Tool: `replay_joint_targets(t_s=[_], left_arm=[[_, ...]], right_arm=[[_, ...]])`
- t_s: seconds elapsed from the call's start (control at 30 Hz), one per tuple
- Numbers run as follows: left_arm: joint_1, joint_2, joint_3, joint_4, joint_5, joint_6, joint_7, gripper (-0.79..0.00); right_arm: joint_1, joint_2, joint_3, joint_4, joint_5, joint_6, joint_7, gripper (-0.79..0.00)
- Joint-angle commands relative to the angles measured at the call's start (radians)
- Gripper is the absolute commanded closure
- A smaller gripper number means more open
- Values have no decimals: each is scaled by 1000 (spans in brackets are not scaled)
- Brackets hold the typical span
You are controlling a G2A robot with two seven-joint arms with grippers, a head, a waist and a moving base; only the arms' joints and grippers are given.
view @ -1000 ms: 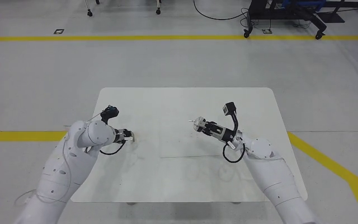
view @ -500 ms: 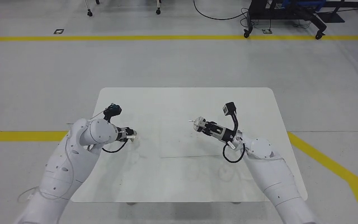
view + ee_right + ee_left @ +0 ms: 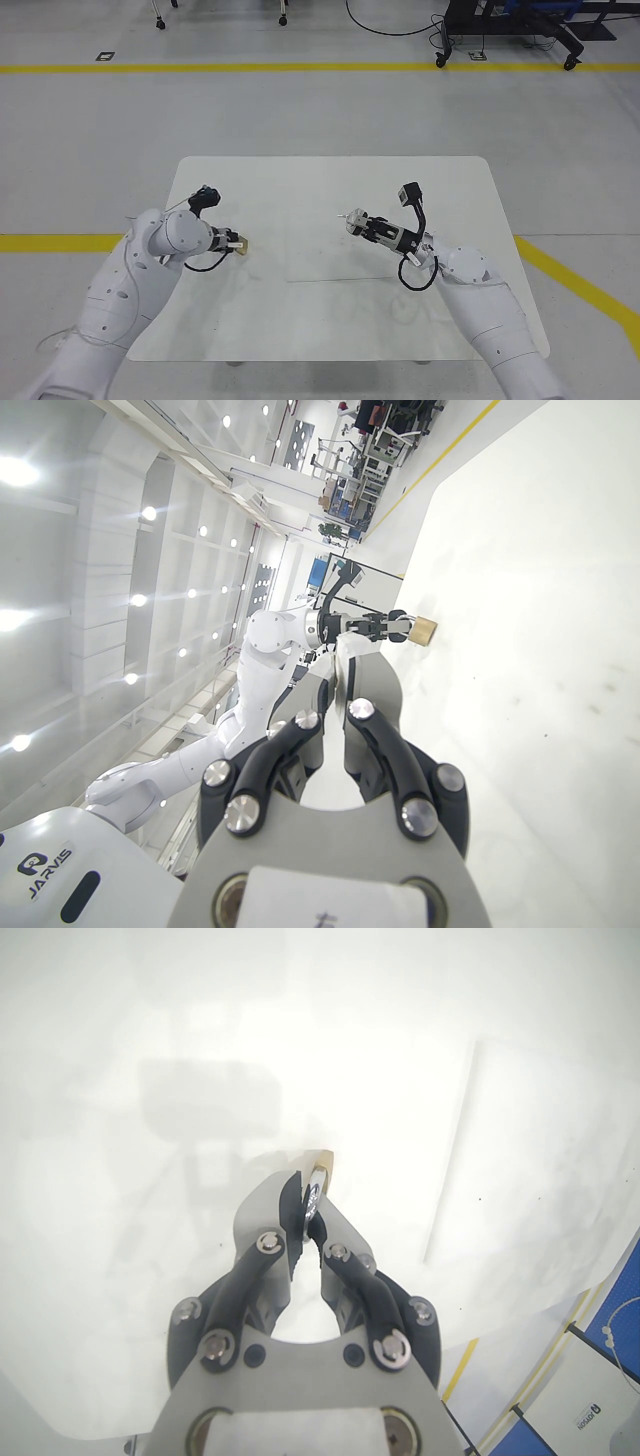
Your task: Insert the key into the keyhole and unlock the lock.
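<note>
Two grippers are held over the white table (image 3: pixel 330 185), well apart from each other. The left gripper (image 3: pixel 233 243) is placed near the table's left edge, about halfway along it, and is clenched on the lock (image 3: pixel 242 246). In the left wrist view the left gripper (image 3: pixel 309 1208) is seen closed on the silver shackle (image 3: pixel 312 1195), which is squeezed between the black pads (image 3: pixel 289 1193). The brass body (image 3: pixel 325 1167) is pointed away from the wrist, toward the table's middle. The lock is held clear above the table.

The right gripper (image 3: pixel 354 221) is placed over the table's middle, slightly toward its right side, and is aimed at the table's left edge. In the right wrist view the right gripper (image 3: pixel 344 660) is seen pinched shut on a thin flat metal piece, taken to be the key (image 3: pixel 341 690). The piece is seen edge-on, so its shape cannot be made out. In the same view the left gripper (image 3: pixel 395 627) and the lock (image 3: pixel 424 631) are seen farther off, low over the table, brass end faced toward the right gripper. Key and lock are apart; the key is not yet inserted.
</note>
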Motion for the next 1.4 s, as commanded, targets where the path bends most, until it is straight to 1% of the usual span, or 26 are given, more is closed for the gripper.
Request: replay_joint_targets(t_s=[0.0,0.1,0.2,0.33,0.43,0.5,0.6,0.77,0.9,1.0,1.3,1.37], left_arm=[[2,1,-7,-4,-1,-14,21,0],[19,7,-29,-29,8,-43,56,0],[56,18,-60,-84,11,-112,102,0],[148,35,-123,-179,-49,-287,196,0],[237,41,-179,-211,-188,-468,289,0],[282,42,-197,-197,-287,-578,325,0],[315,35,-202,-138,-470,-719,341,0],[298,13,-161,-17,-724,-865,297,0],[266,-4,-128,67,-905,-923,217,0],[257,-8,-126,106,-986,-954,155,0],[257,-8,-126,106,-986,-954,155,0],[265,-7,-124,96,-967,-943,172,0]], right_arm=[[0,0,0,0,0,0,0,0],[0,0,0,0,0,0,0,0],[0,0,0,0,0,0,0,0],[0,0,0,0,0,0,0,0],[0,0,0,0,0,0,0,0],[0,0,0,0,0,0,0,0],[0,0,0,0,0,0,0,0],[0,0,0,0,0,0,0,0],[0,0,0,0,0,0,0,0],[0,0,0,0,0,0,0,0],[0,0,0,0,0,0,0,0],[0,0,0,0,0,0,0,0]])
